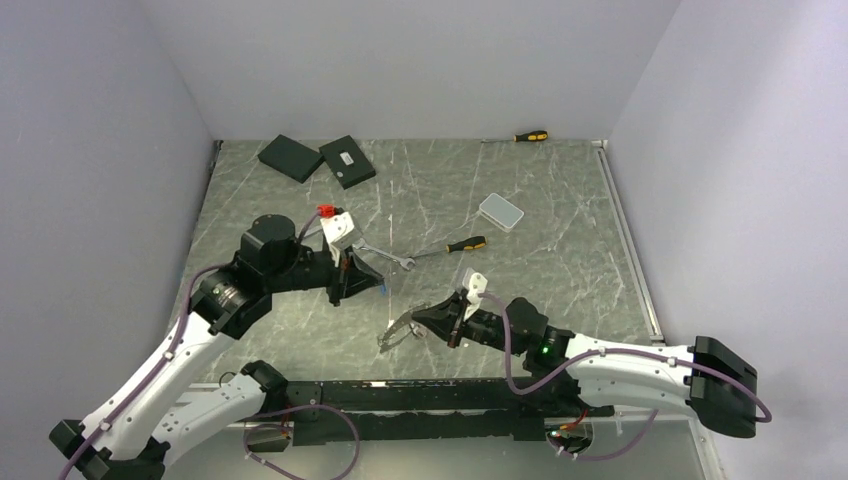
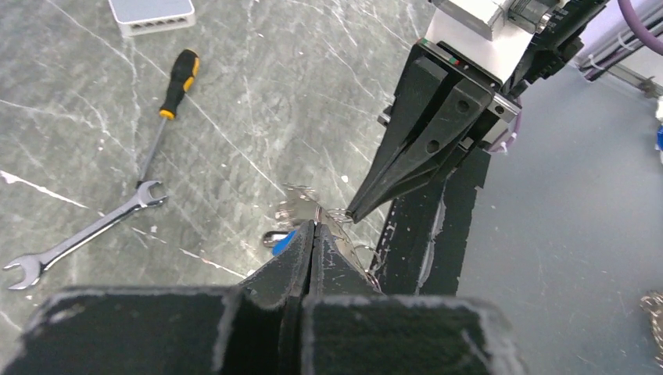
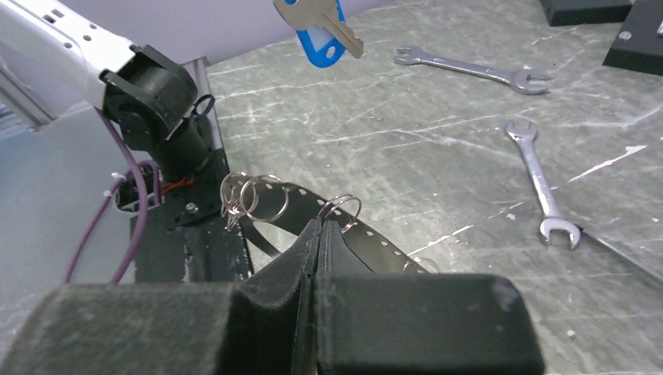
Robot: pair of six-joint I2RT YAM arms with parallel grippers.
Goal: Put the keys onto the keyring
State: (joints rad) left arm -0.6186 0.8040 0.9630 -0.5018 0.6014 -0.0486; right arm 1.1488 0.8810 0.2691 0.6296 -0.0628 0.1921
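Right claw [image 3: 322, 225]: nearest to me, clenched on the keyring [image 3: 342, 206], a dark strap with several metal rings.
Left claw [image 2: 313, 228]: clenched on the blue-tagged key [image 3: 317, 19], which hangs in the air.
Key from ring: just beyond and above it, close but apart, with the blade slanting downward.
Judgement: my left claw must carry the key down to the ring.
Farthest: a screwdriver and two black boxes, lying flat.
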